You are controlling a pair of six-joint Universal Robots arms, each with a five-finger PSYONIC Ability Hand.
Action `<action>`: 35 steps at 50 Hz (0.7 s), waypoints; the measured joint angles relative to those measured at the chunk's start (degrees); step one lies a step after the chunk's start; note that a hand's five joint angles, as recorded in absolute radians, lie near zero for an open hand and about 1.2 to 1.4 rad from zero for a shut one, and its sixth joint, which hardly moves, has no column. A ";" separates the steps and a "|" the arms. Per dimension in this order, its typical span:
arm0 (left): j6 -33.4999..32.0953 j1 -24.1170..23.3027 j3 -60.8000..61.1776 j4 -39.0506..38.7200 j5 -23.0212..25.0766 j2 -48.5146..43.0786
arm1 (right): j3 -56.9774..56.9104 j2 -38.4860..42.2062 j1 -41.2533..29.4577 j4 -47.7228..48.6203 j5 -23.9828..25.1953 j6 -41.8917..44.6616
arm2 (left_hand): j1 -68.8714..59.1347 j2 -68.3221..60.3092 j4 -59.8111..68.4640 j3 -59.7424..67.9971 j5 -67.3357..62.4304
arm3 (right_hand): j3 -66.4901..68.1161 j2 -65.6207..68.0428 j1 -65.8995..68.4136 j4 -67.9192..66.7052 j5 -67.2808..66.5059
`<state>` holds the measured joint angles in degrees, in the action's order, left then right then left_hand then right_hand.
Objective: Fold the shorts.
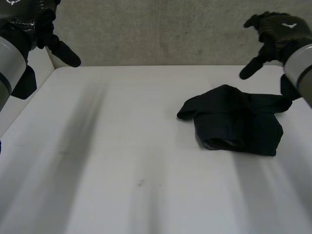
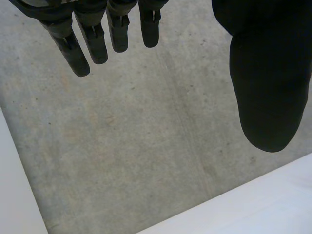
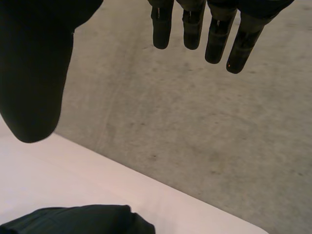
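A white table [image 1: 122, 161] stands in front of a grey wall [image 1: 161, 34]. The black shorts [image 1: 234, 121] lie bunched on the table's right side, near the right arm. Their long way runs side to side, with one end poking toward the middle. The left hand [image 1: 43, 25] and right hand [image 1: 275, 30] hang up high, fingers [image 2: 92, 39] straight and spread, holding nothing.

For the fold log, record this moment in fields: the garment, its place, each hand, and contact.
garment: black fabric shorts, bunched in a rumpled heap, not laid flat
place: on the white table, on the robot's right side
left hand: open, fingers straight, raised near the table's far left corner, holding nothing
right hand: open, fingers straight, raised near the far edge, beyond the shorts, holding nothing
contact: neither hand touches the shorts
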<state>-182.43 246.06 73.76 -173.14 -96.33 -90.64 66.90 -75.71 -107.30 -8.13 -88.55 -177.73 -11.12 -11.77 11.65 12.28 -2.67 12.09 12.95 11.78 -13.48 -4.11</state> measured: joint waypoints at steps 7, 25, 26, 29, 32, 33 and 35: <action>0.14 -0.65 -1.92 4.73 0.16 -0.22 | 1.29 -3.31 0.96 -1.65 -2.97 -0.76 | 0.00 0.00 0.00 0.00 0.01 | 0.00 0.00 0.00 0.00 0.00; -0.21 -0.24 -1.36 5.87 0.32 0.22 | 1.94 -2.73 0.29 -1.88 -1.64 4.46 | 0.00 0.00 0.00 0.00 0.01 | 0.00 0.00 0.00 0.00 0.00; -0.21 -0.27 -1.19 5.76 0.33 0.23 | 1.71 -1.74 0.35 -3.04 -0.24 5.41 | 0.00 0.00 0.00 0.00 0.01 | 0.00 0.00 0.00 0.00 0.00; -0.22 -0.39 -0.82 5.41 0.36 0.10 | 0.52 2.22 0.60 -8.09 3.76 8.86 | 0.00 0.00 0.00 0.00 0.00 | 0.00 0.00 0.00 0.00 0.00; -0.22 -0.47 -0.69 5.17 0.34 -0.15 | -1.05 7.39 0.82 -14.11 6.69 12.51 | 0.00 0.00 0.00 0.00 0.01 | 0.00 0.00 0.00 0.00 0.00; -0.22 -0.47 -0.68 5.10 0.34 -0.26 | -1.70 9.68 0.87 -16.33 7.42 13.84 | 0.00 0.00 0.00 0.00 0.01 | 0.00 0.00 0.00 0.00 0.00; -0.21 -0.42 -0.70 5.02 0.33 -0.42 | -2.48 14.55 0.88 -19.21 7.97 15.74 | 0.00 0.00 0.00 0.00 0.01 | 0.00 0.00 0.00 0.00 0.00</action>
<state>-182.64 245.64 73.06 -168.13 -96.00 -91.05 64.42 -61.16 -106.42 -27.33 -80.58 -161.99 -11.11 -11.77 11.65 12.28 -2.66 12.09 12.95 11.78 -13.48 -4.11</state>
